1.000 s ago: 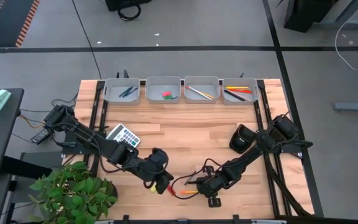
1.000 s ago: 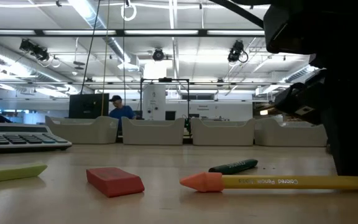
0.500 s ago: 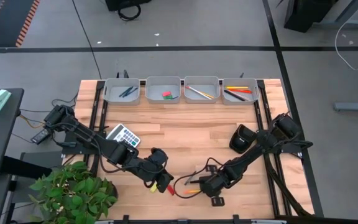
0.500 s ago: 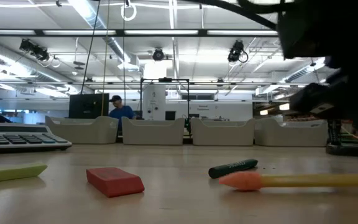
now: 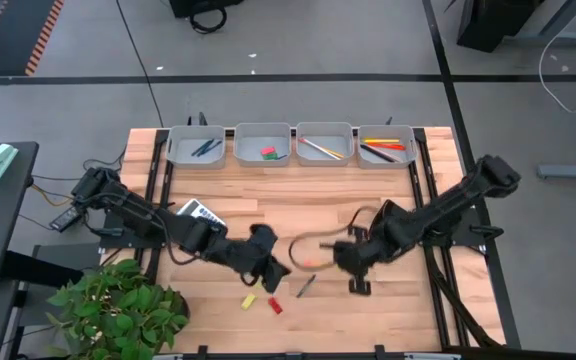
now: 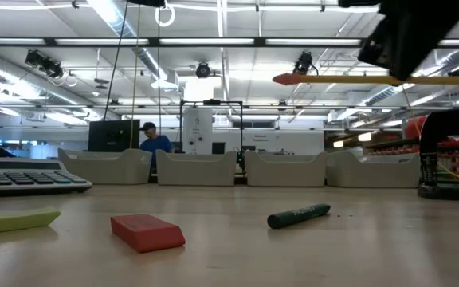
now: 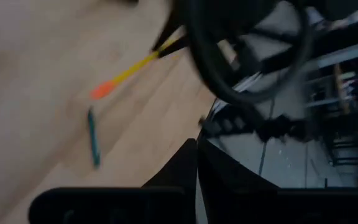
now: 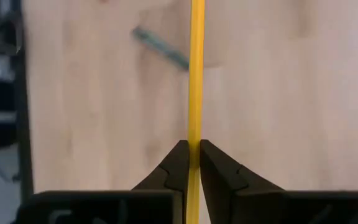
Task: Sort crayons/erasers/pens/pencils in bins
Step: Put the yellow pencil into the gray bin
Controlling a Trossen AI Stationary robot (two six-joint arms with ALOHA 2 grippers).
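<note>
The yellow pencil (image 8: 196, 74) has risen off the table, pinched in the right hand (image 8: 192, 163); the low view shows it level

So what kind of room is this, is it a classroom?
Probably a robot lab or workshop, not a classroom: long ceiling strip lights, a bare grey floor with cables, and a wooden table set up for the arms.

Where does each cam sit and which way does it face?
High: overhead, straight down on the table; both arms show.
Low: at tabletop height, facing the bins; right arm overhead.
Left wrist: over the shut left gripper, toward the table edge.
Right wrist: down past the right gripper, shut on the pencil.
Shared: all four show that pencil and the green crayon.
</note>
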